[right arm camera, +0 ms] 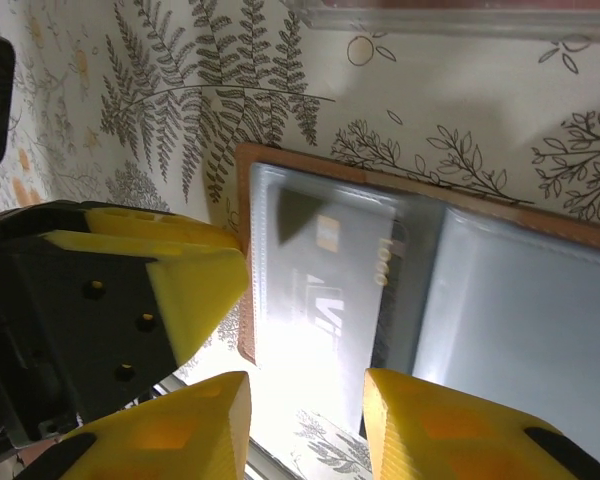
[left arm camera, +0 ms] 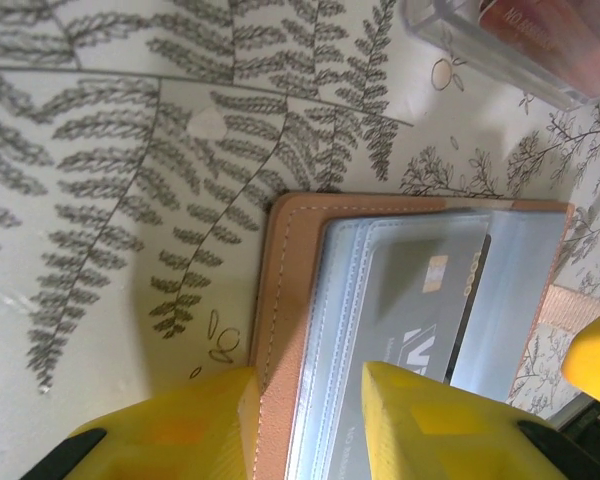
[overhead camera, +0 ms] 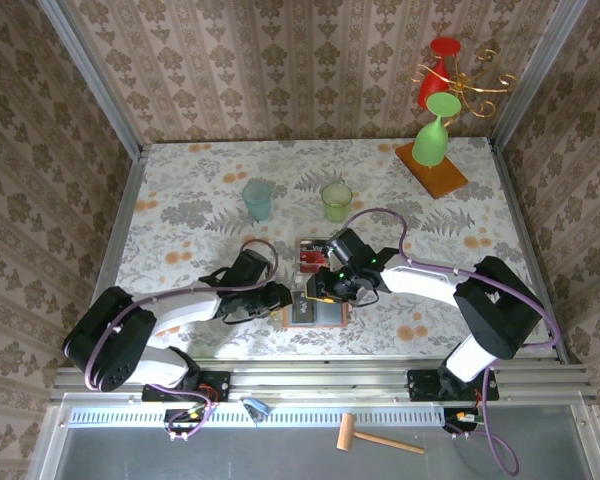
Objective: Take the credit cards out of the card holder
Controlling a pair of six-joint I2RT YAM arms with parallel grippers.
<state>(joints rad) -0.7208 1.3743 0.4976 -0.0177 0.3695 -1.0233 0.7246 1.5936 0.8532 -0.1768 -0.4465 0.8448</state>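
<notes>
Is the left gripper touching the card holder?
Touching. In the left wrist view the left gripper straddles the card holder's tan edge, one finger lying on its grey pocket. The right wrist view shows the left finger against that edge.

A floral tablecloth [overhead camera: 200, 215] is covering the table. Relative to it, a blue-green cup [overhead camera: 257, 199] and a yellow-green cup [overhead camera: 336, 201] are standing mid-cloth, an inverted green goblet [overhead camera: 433, 137] is hanging from a gold rack above a wooden board [overhead camera: 438, 172] at the far right corner, and a wooden mallet [overhead camera: 378, 437] is lying off its near edge.
</notes>
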